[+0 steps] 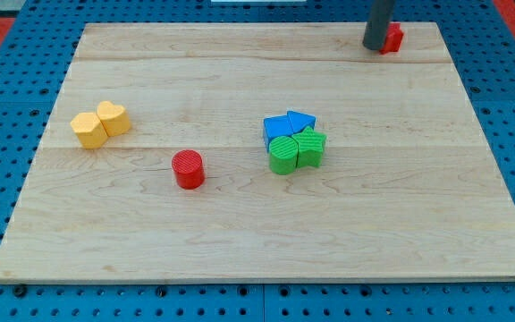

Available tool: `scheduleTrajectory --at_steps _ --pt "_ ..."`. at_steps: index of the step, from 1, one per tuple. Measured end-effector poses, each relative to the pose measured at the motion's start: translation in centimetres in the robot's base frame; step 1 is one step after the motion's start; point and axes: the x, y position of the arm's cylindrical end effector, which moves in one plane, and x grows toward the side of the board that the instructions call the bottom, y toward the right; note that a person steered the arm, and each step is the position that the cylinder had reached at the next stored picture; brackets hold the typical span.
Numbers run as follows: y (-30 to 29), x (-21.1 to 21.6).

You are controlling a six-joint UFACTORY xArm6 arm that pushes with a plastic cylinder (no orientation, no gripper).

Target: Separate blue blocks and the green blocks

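My tip [375,46] sits against a red block [392,38] at the view's top — no fingers — well apart from the touching blue blocks [288,125] and green blocks [297,150].

My tip [375,46] stands at the table's [240,241] top edge near the right corner, touching a red block [393,37]. Mid-table, two blue blocks [288,124] and two green blocks [296,150] touch, leaving no gap. A red cylinder [188,169] and two touching yellow blocks [100,123] obstruct the left.
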Motion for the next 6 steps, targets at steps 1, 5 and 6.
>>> scheduleTrajectory --at_steps 1,5,6 --pt "0.0 1.8" --pt "-6.6 15.8" --pt "-12.3 17.8"
